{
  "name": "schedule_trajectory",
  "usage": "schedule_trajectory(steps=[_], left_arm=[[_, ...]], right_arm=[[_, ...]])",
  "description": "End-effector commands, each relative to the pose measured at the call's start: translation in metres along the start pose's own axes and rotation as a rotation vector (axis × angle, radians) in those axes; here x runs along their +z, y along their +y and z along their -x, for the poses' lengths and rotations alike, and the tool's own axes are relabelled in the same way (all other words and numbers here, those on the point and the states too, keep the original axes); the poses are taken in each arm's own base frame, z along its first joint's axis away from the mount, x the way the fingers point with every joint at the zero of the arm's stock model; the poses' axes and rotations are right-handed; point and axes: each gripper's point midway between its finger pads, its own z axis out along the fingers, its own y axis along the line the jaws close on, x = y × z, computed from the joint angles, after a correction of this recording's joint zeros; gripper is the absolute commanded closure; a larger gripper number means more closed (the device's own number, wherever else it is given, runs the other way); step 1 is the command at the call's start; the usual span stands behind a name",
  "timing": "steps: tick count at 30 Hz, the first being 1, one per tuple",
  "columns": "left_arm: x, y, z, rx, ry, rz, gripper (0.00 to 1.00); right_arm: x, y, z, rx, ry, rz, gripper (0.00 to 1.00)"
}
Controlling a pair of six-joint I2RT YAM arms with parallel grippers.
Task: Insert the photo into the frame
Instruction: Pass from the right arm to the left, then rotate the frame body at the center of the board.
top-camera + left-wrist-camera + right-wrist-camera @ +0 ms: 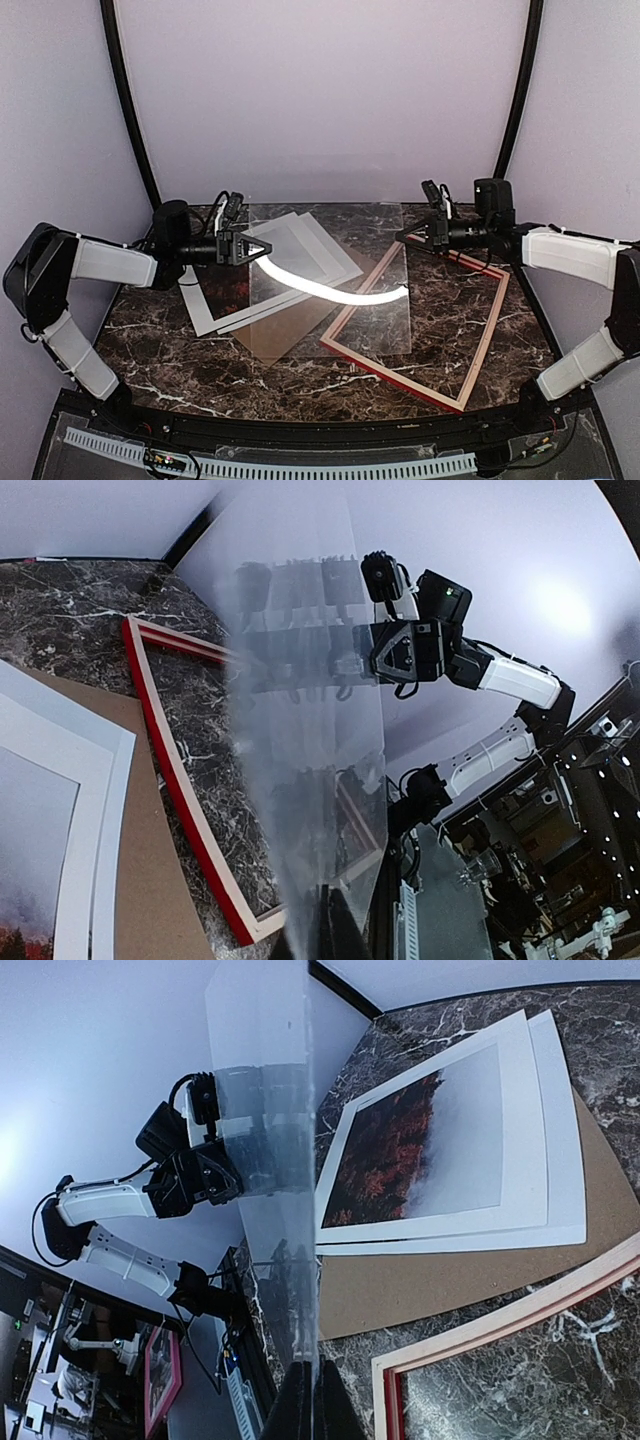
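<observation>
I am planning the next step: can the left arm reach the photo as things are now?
Probably not yet. The left tool is shut on the clear pane, shared with the right tool, so it is not free. The photo itself lies face up with nothing resting on it.

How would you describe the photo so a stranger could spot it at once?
On the left half of the dark marble table lies a brown board with a plain pale sheet on it. The photo lies on top of that sheet. It alone carries a picture: red-orange trees under grey mist inside a white margin.
</observation>
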Motion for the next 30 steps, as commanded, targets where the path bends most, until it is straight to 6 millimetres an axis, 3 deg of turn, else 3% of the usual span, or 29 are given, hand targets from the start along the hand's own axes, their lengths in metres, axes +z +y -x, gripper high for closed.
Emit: schedule_trajectory(steps=[1,4,8,13,15,18,23,30], left_arm=[[-0.004,-0.013,0.003,0.039,-0.010,-0.002,1.00],[-0.005,-0.016,0.007,0.020,-0.015,0.008,1.00],[-0.010,-0.032,0.015,0.013,-0.029,0.015,1.00],[-0.018,-0.042,0.017,-0.019,-0.010,0.069,1.00],[-0.022,-0.049,0.020,-0.013,-0.010,0.092,1.00],[-0.028,-0.063,0.024,0.008,-0.011,0.106,1.00],[-0.034,-0.083,0.034,0.046,-0.026,0.104,1.00],[-0.038,-0.096,0.041,0.077,-0.035,0.099,1.00]], right_arm=[[-0.003,-0.003,0.006,-0.018,-0.053,-0.007,1.00],[-0.003,-0.012,0.002,-0.008,-0.051,-0.043,0.91],[-0.006,-0.032,-0.004,0.012,-0.041,-0.159,0.65],[-0.026,-0.080,-0.007,0.053,-0.055,-0.431,0.48],[-0.049,-0.106,-0.006,0.063,-0.081,-0.607,0.42],[-0.099,-0.143,-0.008,0.084,-0.137,-0.895,0.36],[-0.184,-0.185,-0.032,0.174,-0.190,-1.251,0.29],[-0.237,-0.221,-0.079,0.333,-0.160,-1.418,0.27]])
